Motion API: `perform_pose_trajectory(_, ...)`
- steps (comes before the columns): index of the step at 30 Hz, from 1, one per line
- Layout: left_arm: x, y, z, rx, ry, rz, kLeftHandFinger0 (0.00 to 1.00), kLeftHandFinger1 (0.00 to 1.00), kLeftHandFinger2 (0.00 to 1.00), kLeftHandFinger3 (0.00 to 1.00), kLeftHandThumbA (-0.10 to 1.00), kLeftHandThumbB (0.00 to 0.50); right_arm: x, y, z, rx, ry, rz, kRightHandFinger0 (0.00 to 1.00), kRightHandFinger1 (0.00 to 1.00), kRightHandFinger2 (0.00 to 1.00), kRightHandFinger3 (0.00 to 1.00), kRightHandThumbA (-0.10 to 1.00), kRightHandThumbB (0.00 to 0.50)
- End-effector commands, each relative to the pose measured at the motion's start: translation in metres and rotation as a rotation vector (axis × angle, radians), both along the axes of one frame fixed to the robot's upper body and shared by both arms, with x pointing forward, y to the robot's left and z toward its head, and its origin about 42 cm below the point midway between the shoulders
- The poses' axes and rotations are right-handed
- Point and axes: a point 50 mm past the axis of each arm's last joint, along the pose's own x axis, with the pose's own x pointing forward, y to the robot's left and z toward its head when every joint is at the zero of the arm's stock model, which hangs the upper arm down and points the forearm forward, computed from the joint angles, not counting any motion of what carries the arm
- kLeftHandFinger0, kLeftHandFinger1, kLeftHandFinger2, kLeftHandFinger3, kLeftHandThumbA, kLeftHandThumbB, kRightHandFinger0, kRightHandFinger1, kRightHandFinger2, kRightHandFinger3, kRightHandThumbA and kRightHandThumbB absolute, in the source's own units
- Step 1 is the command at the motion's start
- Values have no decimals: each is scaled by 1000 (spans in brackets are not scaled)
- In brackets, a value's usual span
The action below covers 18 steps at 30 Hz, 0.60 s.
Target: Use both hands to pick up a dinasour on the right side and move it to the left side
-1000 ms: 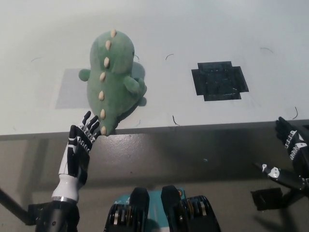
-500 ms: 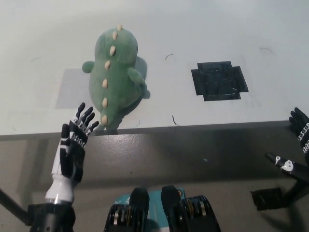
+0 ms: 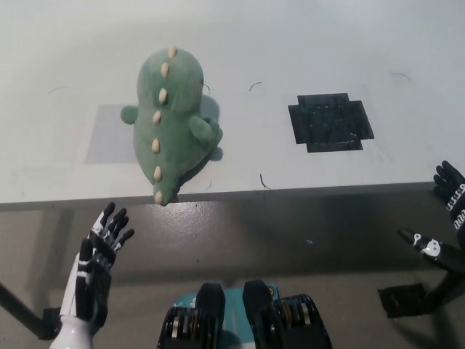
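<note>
Back comes the left hand (image 3: 98, 258), dropped below the table edge since half a second ago, when its fingertips were up at the tail of the dinosaur (image 3: 169, 120). Now it hangs lower left, over the dark floor, well apart from the toy, fingers spread and holding nothing. The dinosaur itself has shifted a touch: its tail tip now pokes right over the front lip of the white table (image 3: 334, 51), where a moment back it sat a little further in.

And there it sits, the green plush with its row of cream spikes running down the back, resting on the left half of the table. It overlaps the right edge of the pale grey square (image 3: 109, 134) marked on the surface. Its head points away from the robot and its tail points toward it, and it casts a soft shadow on its right side.

Over on the right half, the black patch (image 3: 330, 121) lies flat on the table with nothing on it, well apart from the toy.

The right hand (image 3: 452, 195) is barely in shot, clipped by the right edge of the picture, its fingertips reaching above the table's front edge. From this view it looks spread open.
</note>
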Motion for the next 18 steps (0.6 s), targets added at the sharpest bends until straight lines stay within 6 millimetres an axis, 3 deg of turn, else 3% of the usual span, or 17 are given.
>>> perform_pose_trajectory(1, 0, 0, 9, 36, -36, -21, 1000, 1000, 1000, 1000, 1000, 360, 6, -1, 22, 5, -73, 17, 1000, 1000, 1000, 1000, 1000, 145)
perform_pose_trajectory(5, 6, 1, 11, 19, -46, -9, 1000, 1000, 1000, 1000, 1000, 359, 6, -1, 22, -2, -78, 18, 1000, 1000, 1000, 1000, 1000, 130)
perform_pose_trajectory(9, 17, 5, 11, 1, -68, 26, 1000, 1000, 1000, 1000, 1000, 297, 10, 0, 23, -2, -86, 20, 1000, 1000, 1000, 1000, 1000, 135)
perform_pose_trajectory(16, 23, 6, 11, -1, -76, 33, 1000, 1000, 1000, 1000, 1000, 318, 10, 2, 25, -2, -90, 18, 1000, 1000, 1000, 1000, 1000, 131)
perform_pose_trajectory(18, 23, 6, 11, -2, -75, 30, 1000, 1000, 1000, 1000, 1000, 301, 9, 2, 26, -2, -87, 21, 1000, 1000, 1000, 1000, 1000, 137)
